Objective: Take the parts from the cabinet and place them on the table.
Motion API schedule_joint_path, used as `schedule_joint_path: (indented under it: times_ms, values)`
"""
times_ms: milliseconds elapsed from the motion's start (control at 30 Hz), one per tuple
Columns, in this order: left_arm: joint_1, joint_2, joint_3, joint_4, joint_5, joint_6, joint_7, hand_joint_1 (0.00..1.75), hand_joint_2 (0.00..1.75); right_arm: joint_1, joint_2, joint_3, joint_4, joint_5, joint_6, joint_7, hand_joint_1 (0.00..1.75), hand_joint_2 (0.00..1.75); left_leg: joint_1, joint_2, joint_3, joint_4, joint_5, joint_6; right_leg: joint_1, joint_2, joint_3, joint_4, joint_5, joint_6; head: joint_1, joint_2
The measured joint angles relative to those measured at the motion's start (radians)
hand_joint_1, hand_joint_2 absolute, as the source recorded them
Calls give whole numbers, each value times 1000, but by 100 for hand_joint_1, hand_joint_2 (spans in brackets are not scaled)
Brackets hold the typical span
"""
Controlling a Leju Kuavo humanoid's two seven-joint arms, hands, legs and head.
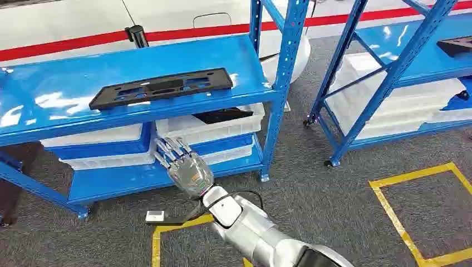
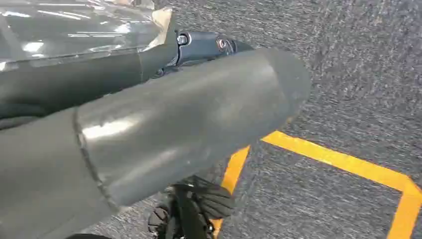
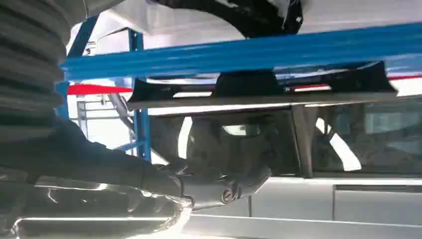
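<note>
One long flat black plastic panel (image 1: 161,88) on the blue steel shelf (image 1: 67,83), likely light and rigid, suits an edge grip; right hand (image 1: 186,167) below it, fingers spread, empty

Dark part (image 1: 222,115) in white bin (image 1: 206,129), frame centre: mostly hidden under shelf (image 1: 139,72). Second black part (image 1: 456,45) cut off, upper right edge.

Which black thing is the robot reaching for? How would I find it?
Find the near blue rack. Look for the long flat black part on its top shelf, and skip the one underneath, where white bins sit. The right hand reaches up toward the long part on the top shelf.
</note>
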Motion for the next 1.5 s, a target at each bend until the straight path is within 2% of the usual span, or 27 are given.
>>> schedule_joint_path:
  times_ms: [33,67,100,167,200,267,333,400,467,533,567,600,700,767,900,933,967,1067,1100,1133,1200,1233,1267,1367,1400,1433,1500]
  values:
    - [0,0,2,0,0,2,1,0,0,0,1,0,-9,0,0,5,0,175,-4,1,24,-64,32,11,0,-1,5,-2,-7,1,1,0]
    - [-2,0,4,1,0,4,5,0,0,-2,2,0,-20,0,0,12,0,175,-12,2,17,-47,-4,13,5,0,14,-8,-8,6,2,0]
    - [-3,-2,4,1,0,6,5,0,0,-5,2,0,-28,0,0,17,0,175,-17,0,22,-64,-10,20,-1,1,11,-10,-11,12,-1,0]
    - [0,-1,8,2,0,14,5,0,0,-2,4,1,-47,0,0,21,0,175,-19,-2,28,-76,9,36,8,1,23,3,-5,32,-1,0]
    - [0,-2,10,2,-1,14,5,0,0,-5,5,2,-57,0,0,23,0,175,-14,-3,45,-80,11,40,9,1,27,5,-7,34,0,0]
    - [-3,-4,12,2,-4,15,5,0,0,-10,4,2,-71,0,0,27,0,175,-9,-3,64,-91,11,46,6,-1,-8,67,-35,37,2,0]
    - [-6,-5,16,2,-4,16,5,0,0,-11,2,2,-78,0,0,28,0,175,-10,-3,67,-91,3,50,2,-1,-107,220,-85,34,1,0]
    - [-4,-6,18,2,-4,17,6,0,0,-2,-4,3,-78,0,0,28,0,175,-10,-5,73,-90,-7,48,0,-1,-179,300,-100,41,1,0]
    - [-3,-7,19,2,-4,19,6,0,0,2,-8,6,-78,0,0,31,0,175,-10,-8,88,-89,-19,42,-4,-2,-162,210,-45,59,2,0]
    - [-3,-8,19,2,-5,20,6,0,0,0,-8,7,-83,0,0,31,0,175,-9,-9,111,-88,-36,34,-10,-4,-85,16,57,77,2,0]
    - [-3,-8,19,2,-5,21,6,0,0,2,-9,7,-84,0,0,31,0,175,-10,-8,119,-89,-42,28,-9,-6,-86,10,66,63,0,0]
    - [-4,-8,20,2,-5,23,6,0,0,1,-10,9,-84,0,0,31,0,175,-12,-10,119,-88,-48,21,-2,-10,-89,3,23,43,0,0]
    - [-3,-8,20,2,-5,24,6,0,0,2,-9,10,-87,0,0,31,0,175,-10,-5,129,-79,-51,3,-6,-6,-62,-2,51,16,1,0]
    - [-6,-8,20,2,-5,25,5,0,0,-1,-3,10,-89,0,0,31,0,175,-5,-2,117,-34,-69,-7,-14,-6,-42,-8,46,9,-1,0]
    - [-3,-8,22,2,-5,29,5,0,0,1,1,10,-88,0,0,29,0,175,2,-1,-52,203,-167,-26,-10,-5,-26,-8,27,-8,-3,0]
    - [-3,-8,23,3,-5,31,5,0,0,2,1,10,-87,0,0,29,0,175,4,-1,-72,202,-161,-27,-10,-4,-20,-8,22,-8,-2,0]
    - [-3,-8,23,3,-5,31,5,0,0,3,1,10,-87,0,0,28,0,175,5,-1,-70,160,-119,-26,-10,-2,-12,-8,15,-5,-2,0]
    - [-3,-7,23,3,-5,31,5,0,0,2,5,10,-87,0,0,28,0,175,3,2,12,-80,61,-10,-9,-1,15,-10,-7,4,-2,0]
    - [-4,-6,23,3,-5,31,5,0,0,1,6,10,-85,0,0,28,0,175,-5,6,5,-62,10,-8,-2,-1,25,-10,-11,11,-2,0]
    - [-5,-7,23,3,-6,31,4,0,0,-2,6,10,-84,0,0,28,0,175,-8,4,7,-63,-1,0,-3,1,22,-11,-16,18,-2,0]
    - [-2,-6,23,3,-6,31,4,0,0,-3,9,10,-83,0,0,27,0,175,-10,0,11,-66,21,14,-2,0,20,-17,-26,30,-2,0]
    - [-2,-7,23,3,-6,31,3,0,0,-5,13,10,-83,0,0,27,0,175,-6,-1,32,-78,30,20,12,0,29,-20,-34,39,-2,0]
    - [-3,-10,23,3,-6,31,2,0,0,-6,11,10,-82,0,0,28,0,175,-2,1,43,-91,33,24,4,-2,31,12,-43,39,0,0]
    - [-7,-10,23,3,-6,31,2,0,0,-8,8,11,-79,0,0,28,0,175,-5,1,53,-94,26,39,2,-2,-106,239,-129,26,2,0]
    - [-7,-10,23,3,-6,31,2,0,0,-4,5,11,-76,0,0,28,0,175,-7,-1,54,-94,21,40,1,-2,-157,307,-144,30,2,0]
    - [-6,-9,23,3,-6,30,2,0,0,-1,3,11,-74,0,0,28,0,175,-8,-4,57,-93,16,40,0,-2,-186,325,-134,38,2,0]
    - [-3,-10,23,3,-7,27,2,0,0,2,1,11,-71,0,0,29,0,175,-8,-8,71,-93,4,37,0,-2,-163,222,-60,59,2,0]
